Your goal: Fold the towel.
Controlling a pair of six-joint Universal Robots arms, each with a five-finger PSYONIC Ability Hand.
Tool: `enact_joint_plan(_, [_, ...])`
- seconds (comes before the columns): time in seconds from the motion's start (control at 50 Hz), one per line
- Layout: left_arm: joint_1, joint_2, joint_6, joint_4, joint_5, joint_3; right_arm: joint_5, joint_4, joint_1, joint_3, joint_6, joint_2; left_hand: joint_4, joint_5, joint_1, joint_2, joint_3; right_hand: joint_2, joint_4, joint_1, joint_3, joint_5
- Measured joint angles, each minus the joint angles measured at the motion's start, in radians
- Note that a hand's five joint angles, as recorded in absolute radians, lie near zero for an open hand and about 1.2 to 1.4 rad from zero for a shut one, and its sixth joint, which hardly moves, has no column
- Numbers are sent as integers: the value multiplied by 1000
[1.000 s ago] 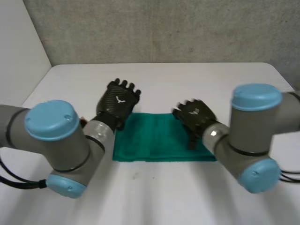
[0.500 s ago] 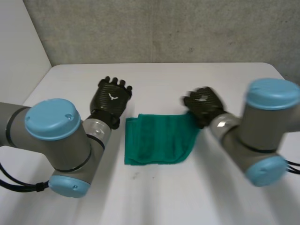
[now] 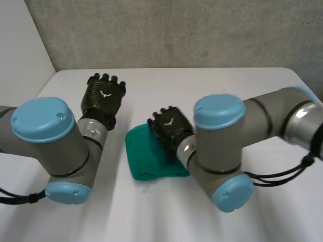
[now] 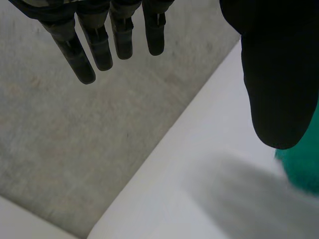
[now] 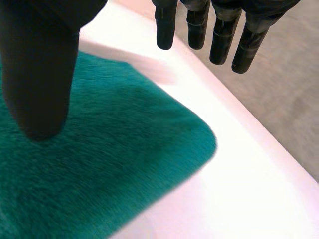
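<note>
Beneath right hand (image 5: 40,74) — towel (image 5: 99,164), fingers (image 5: 222,37) straight

Prob. a lab: plain white table (image 3: 212,80), bare grey wall (image 3: 176,30) (concrete-looking) behind.

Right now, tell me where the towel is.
Head view: the green towel lies on the white table, partly under the right hand, the left hand apart at its left.

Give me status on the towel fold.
Done: the green towel lies doubled into a compact bundle. In hand: nothing; the right robot hand is open above it, the left robot hand open, off to the side. Left: maybe squaring its bulging edge.
</note>
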Motion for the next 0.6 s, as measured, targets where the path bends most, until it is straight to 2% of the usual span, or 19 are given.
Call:
enact_joint_plan(0.16, [-87,-48,-118,-34,7,65,-81,5,-85,47,167,-45,0,0,0,0,0,0,0,0,0,0])
enact_joint_plan(0.24, [-106,-86,-160,-86,5,82,-110,10,-103,37,201,-20,0,0,0,0,0,0,0,0,0,0])
enact_joint_plan(0.3, [-111,-153,-221,-195,-13,98,-126,48,-116,-6,214,56,0,0,0,0,0,0,0,0,0,0])
enact_joint_plan(0.44, [-75,-225,-287,-319,-41,104,-96,128,-137,-52,195,122,-11,-6,-8,-9,0,0,0,0,0,-1])
enact_joint_plan(0.6, [-45,-199,-299,-360,-36,113,-41,148,-158,-45,179,106,-31,-29,-42,-27,-26,0,0,-26,0,-6])
